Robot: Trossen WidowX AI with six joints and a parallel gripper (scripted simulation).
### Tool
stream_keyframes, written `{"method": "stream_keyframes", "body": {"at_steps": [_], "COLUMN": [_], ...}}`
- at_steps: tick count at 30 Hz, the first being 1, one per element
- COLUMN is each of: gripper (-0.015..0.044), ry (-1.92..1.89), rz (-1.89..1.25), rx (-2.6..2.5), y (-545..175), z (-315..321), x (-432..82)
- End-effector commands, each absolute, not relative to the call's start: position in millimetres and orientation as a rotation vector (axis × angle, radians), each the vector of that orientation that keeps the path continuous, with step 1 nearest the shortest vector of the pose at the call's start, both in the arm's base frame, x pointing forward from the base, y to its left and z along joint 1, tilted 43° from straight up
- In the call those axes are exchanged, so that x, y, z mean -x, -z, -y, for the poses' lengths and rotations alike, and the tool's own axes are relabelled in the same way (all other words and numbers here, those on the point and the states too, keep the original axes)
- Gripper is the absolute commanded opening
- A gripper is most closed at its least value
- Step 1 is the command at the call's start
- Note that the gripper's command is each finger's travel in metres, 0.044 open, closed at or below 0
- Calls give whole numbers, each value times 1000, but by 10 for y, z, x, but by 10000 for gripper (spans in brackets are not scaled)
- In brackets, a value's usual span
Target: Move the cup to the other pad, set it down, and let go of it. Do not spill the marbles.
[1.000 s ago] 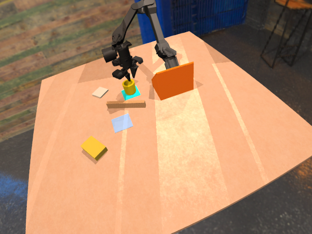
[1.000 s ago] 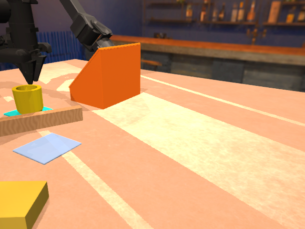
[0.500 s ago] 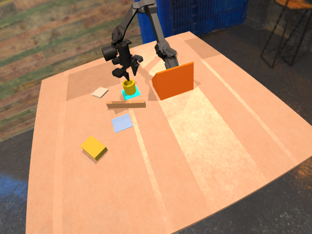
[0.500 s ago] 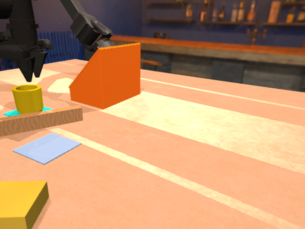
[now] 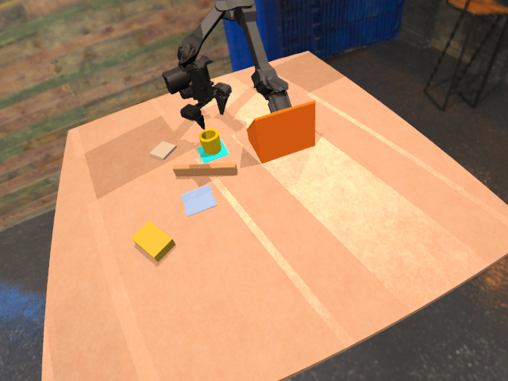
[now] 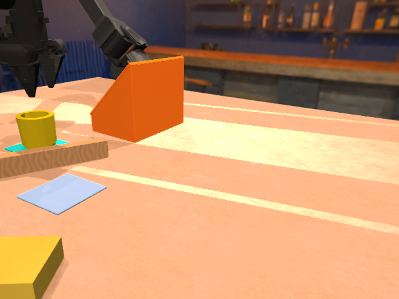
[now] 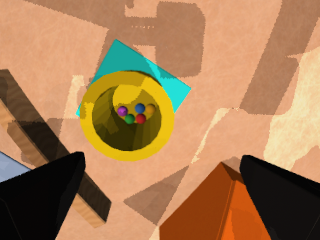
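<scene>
On cyan pad (image 5: 222, 152) (image 6: 14, 148) (image 7: 117, 57), cup (image 5: 210, 143) (image 6: 38, 131) (image 7: 167, 122) upright, mouth skyward.

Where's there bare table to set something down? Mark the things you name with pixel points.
Widest: right of the yellow block (image 5: 150, 240) (image 6: 22, 260) and blue pad (image 5: 198, 200) (image 6: 62, 194) in the top view, running out past the orange wedge (image 5: 286, 132) (image 6: 158, 99) (image 7: 200, 210). Crowded: around the cup (image 5: 210, 143) (image 6: 38, 131) (image 7: 89, 120), with the cyan pad (image 5: 209, 157) (image 6: 14, 148) (image 7: 175, 92), wooden bar (image 5: 205, 170) (image 6: 64, 157) (image 7: 54, 158) and open gripper (image 5: 212, 120) (image 6: 41, 91) (image 7: 164, 162) close by.
</scene>
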State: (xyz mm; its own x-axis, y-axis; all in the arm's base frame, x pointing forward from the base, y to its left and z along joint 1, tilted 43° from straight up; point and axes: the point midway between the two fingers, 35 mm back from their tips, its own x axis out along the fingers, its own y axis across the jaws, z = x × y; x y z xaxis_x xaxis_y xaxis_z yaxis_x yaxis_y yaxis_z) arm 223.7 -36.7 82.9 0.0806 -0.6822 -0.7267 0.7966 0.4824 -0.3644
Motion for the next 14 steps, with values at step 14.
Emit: {"method": "stream_keyframes", "body": {"at_steps": [14], "gripper": [440], "ry": [1107], "rz": [-987], "rx": [-142], "y": [-1077], "z": [131], "x": [-2206]}}
